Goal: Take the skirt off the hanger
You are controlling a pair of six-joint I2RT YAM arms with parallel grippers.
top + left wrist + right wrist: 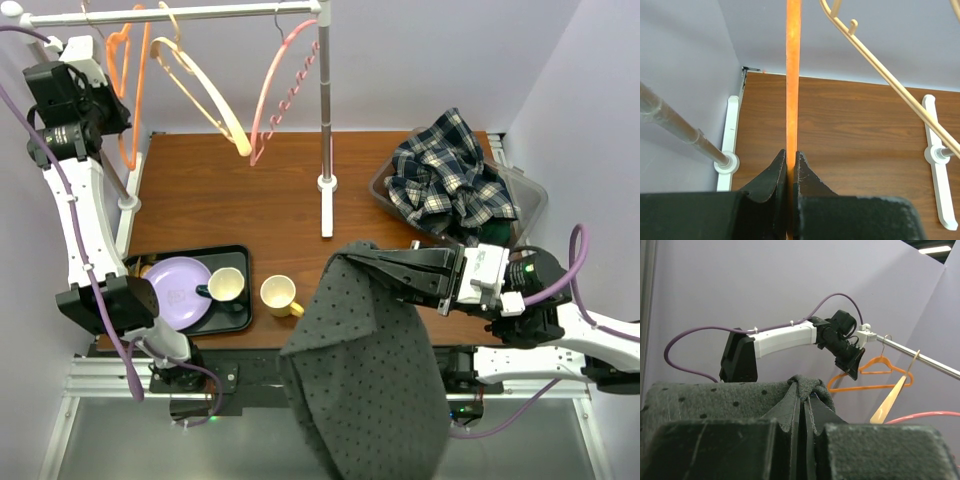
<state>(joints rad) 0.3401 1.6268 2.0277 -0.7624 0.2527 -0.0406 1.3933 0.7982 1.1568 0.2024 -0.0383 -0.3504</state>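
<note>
The grey dotted skirt (365,370) is off the hangers. It hangs from my right gripper (352,258) over the table's front edge. In the right wrist view my right gripper (807,394) is shut on a bunched edge of the skirt (690,402). The orange hanger (130,85) hangs bare on the rail at the far left. My left gripper (112,112) is shut on it. In the left wrist view the left gripper (790,161) pinches the hanger's orange bar (792,75). The orange hanger also shows in the right wrist view (880,373).
A cream hanger (205,95) and a pink hanger (280,85) hang on the rail. The rack's pole (325,120) stands mid-table. A clear bin (530,195) holds plaid cloth (450,180). A black tray (235,255) with a purple plate and cup, and a mug (280,295), sit front left.
</note>
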